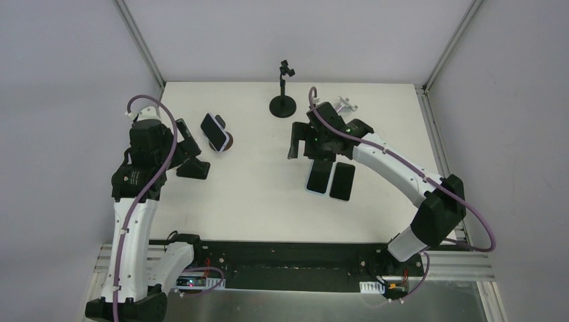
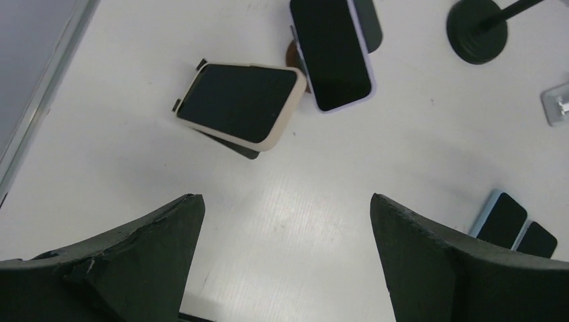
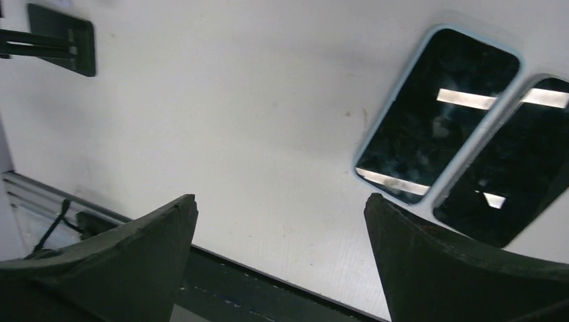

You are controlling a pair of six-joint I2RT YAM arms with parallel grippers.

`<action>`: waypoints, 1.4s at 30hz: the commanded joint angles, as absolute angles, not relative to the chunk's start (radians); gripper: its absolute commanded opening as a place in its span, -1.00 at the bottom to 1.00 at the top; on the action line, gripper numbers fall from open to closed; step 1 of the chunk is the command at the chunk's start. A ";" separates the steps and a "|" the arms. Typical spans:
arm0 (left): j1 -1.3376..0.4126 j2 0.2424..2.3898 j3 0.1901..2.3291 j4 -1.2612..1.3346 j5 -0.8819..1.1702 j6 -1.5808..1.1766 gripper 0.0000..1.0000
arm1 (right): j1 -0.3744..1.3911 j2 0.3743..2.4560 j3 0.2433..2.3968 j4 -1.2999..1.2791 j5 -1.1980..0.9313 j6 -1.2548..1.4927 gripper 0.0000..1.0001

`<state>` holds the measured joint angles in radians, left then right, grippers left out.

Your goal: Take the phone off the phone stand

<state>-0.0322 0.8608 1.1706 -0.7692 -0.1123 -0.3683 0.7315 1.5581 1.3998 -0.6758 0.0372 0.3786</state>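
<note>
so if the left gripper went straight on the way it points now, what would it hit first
Most likely bare table, just short of the beige-cased phone. The open left gripper aims slightly right of that phone, though depth is hard to judge.

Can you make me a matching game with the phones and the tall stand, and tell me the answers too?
1 beige phone
2 purple phone
3 blue phone
4 tall stand

A lying flat beside another phone
B holds no phone
C tilted above a brown disc
D tilted on a dark stand

Pairs: 1-D, 2-C, 3-A, 4-B
</note>
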 commanded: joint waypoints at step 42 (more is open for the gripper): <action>-0.006 0.523 1.081 -0.944 -0.430 -0.425 0.98 | 1.039 2.461 2.396 -0.205 0.034 1.177 0.59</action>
<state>-0.0116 0.5167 1.0653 -0.9337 -0.4240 -0.4206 1.0351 2.4416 2.3295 -0.2504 0.0021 1.1675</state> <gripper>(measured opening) 0.990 0.814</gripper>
